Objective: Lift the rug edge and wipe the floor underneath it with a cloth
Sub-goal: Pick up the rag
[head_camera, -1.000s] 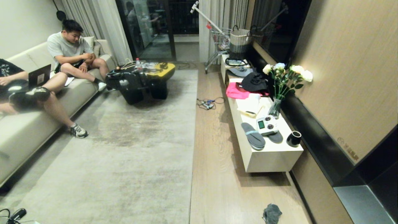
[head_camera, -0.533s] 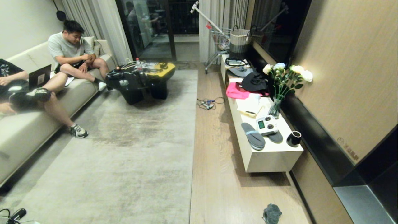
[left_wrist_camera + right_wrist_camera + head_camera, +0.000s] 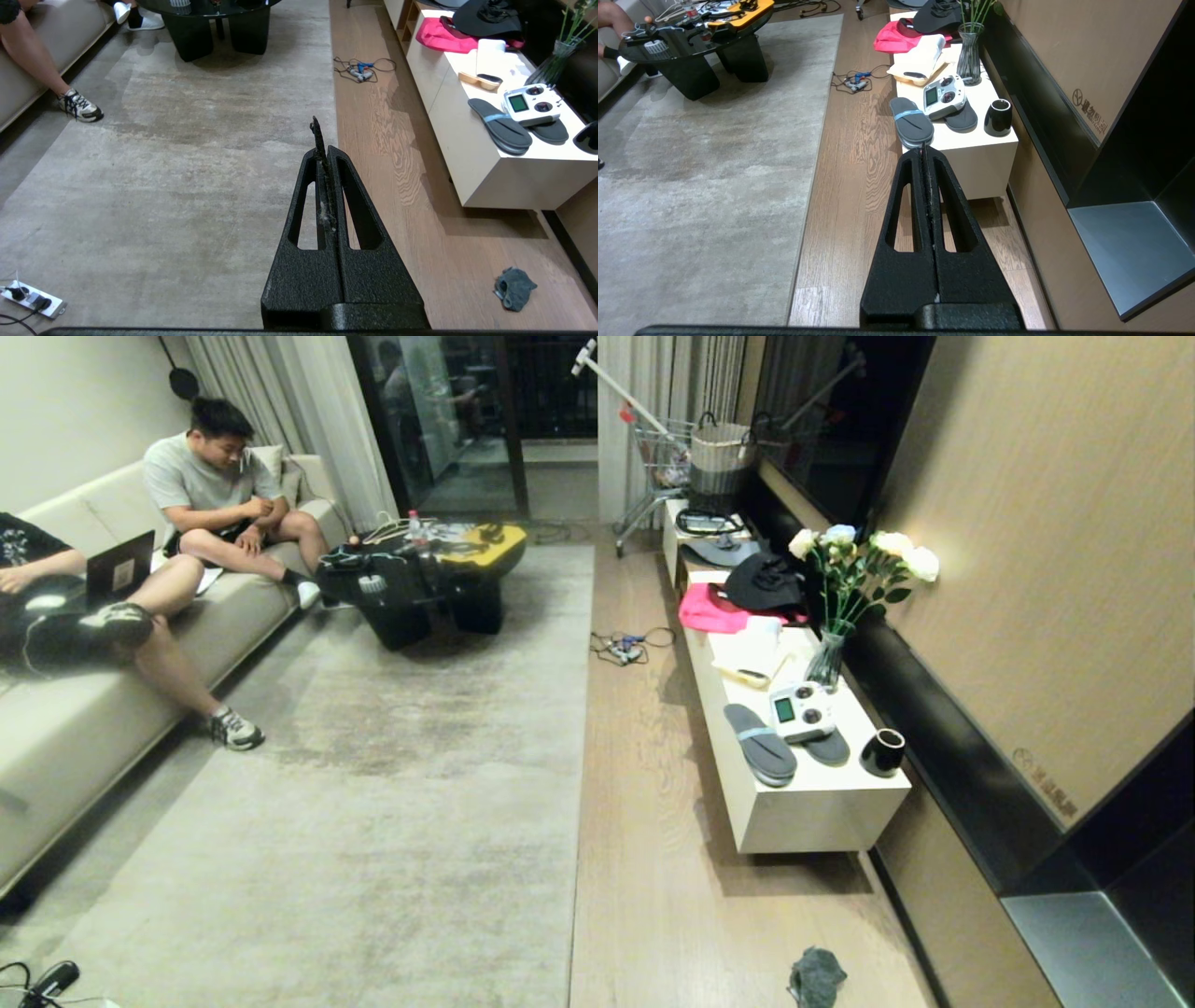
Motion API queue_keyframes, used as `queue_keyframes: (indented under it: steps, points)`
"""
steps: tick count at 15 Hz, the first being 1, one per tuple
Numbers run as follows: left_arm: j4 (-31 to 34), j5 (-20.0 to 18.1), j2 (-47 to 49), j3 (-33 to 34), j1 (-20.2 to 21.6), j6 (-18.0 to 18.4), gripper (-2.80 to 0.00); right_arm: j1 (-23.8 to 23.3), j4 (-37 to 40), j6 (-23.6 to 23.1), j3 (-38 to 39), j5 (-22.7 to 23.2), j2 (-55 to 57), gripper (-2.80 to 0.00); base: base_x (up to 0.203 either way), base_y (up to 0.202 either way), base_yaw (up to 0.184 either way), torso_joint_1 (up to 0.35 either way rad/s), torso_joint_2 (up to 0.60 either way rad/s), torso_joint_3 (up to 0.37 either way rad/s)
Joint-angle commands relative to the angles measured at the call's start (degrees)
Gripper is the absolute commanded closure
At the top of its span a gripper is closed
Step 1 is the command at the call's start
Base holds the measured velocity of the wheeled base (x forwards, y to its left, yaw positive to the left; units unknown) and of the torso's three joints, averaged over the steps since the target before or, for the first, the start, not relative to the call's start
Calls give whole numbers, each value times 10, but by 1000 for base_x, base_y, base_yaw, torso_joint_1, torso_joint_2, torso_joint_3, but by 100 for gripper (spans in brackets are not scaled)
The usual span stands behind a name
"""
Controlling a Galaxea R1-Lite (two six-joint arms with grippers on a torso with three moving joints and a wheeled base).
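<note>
Cloth (image 3: 816,978) cut by head view's bottom edge; nearer sofa person (image 3: 56,607) cropped at left.

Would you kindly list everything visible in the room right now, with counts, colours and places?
rug: one, pale grey-beige, lying flat on the floor
floor: light brown wood strip between rug and cabinet
cloth: one, dark grey, crumpled on the floor near the cabinet
cabinet: one, white, low, along the wall
slippers: two, grey, on the cabinet
mug: one, black, on the cabinet
coffee table: one, black, on the rug
people: two, seated on the sofa
left gripper: shut, above the rug
right gripper: shut, above the floor
</note>
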Motion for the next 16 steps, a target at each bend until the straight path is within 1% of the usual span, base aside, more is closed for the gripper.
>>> queue_keyframes:
  steps: [1, 11, 16]
  points:
    - [0, 0, 1, 0, 0, -1, 0, 0, 0, 0, 0, 0, 1, 0, 0, 0, 0, 0, 0, 0]
    - [0, 0, 0, 0, 0, -1, 0, 0, 0, 0, 0, 0, 1, 0, 0, 0, 0, 0, 0, 0]
    - [0, 1, 1, 0, 0, -1, 0, 0, 0, 1, 0, -1, 1, 0, 0, 0, 0, -122, 284, 167]
